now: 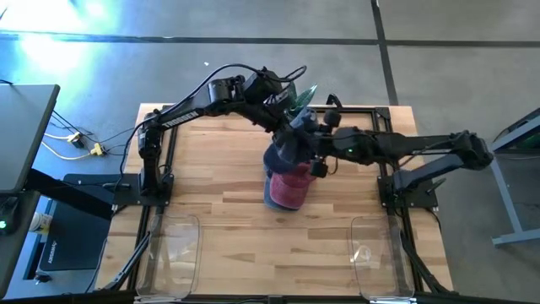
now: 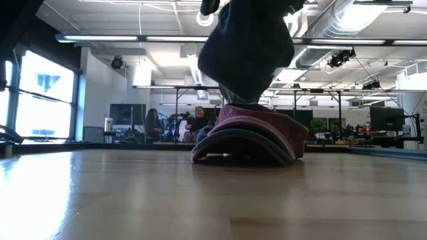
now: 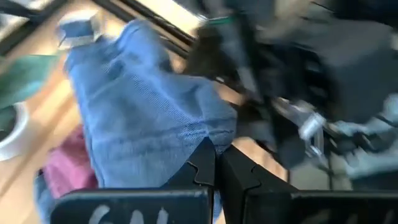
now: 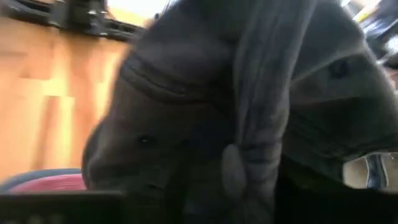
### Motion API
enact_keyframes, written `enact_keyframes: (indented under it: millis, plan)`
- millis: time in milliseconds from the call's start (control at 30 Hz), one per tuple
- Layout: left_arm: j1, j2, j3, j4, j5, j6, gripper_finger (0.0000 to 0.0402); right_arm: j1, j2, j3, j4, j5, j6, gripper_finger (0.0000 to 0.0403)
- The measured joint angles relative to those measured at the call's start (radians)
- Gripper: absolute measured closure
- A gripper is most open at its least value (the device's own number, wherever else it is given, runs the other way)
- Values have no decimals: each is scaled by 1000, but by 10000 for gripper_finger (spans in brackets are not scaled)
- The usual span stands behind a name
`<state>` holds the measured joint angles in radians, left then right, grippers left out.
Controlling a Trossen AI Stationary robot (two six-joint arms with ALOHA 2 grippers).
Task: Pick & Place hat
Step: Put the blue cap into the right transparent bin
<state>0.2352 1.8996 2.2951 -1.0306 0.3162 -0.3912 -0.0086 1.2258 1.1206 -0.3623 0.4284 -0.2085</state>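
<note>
Two grippers: left gripper (image 3: 216, 163) clenched on soft denim hat (image 3: 143, 118); right gripper's (image 1: 314, 150) grip unclear.

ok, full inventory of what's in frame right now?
Blue denim hat: one, held up above the stack, mid-table.
Hat stack: pink hat on top, blue underneath, mid-table; exact count unclear.
Table: one, light wood, black frame.
Clear bins: two, along the table's near edge, one per side.
People: two, seated in the room behind.
Left tool: shut on the denim hat.
Right tool: beside the lifted hat, over the stack.
</note>
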Motion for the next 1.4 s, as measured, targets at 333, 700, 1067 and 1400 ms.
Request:
enact_keyframes:
  millis: [333,700,1067,1400]
  plan:
    - [-1,-34,3,-28,178,346,393,-67,2,104,-124,-654,335,378]
    - [54,-105,3,-239,163,572,237,-106,-8,161,-182,-935,445,399]
    - [-66,-100,1,-32,187,646,254,-105,-10,162,-208,-989,499,398]
    - [-91,-8,-4,48,194,649,235,-105,-17,162,-208,-989,522,400]
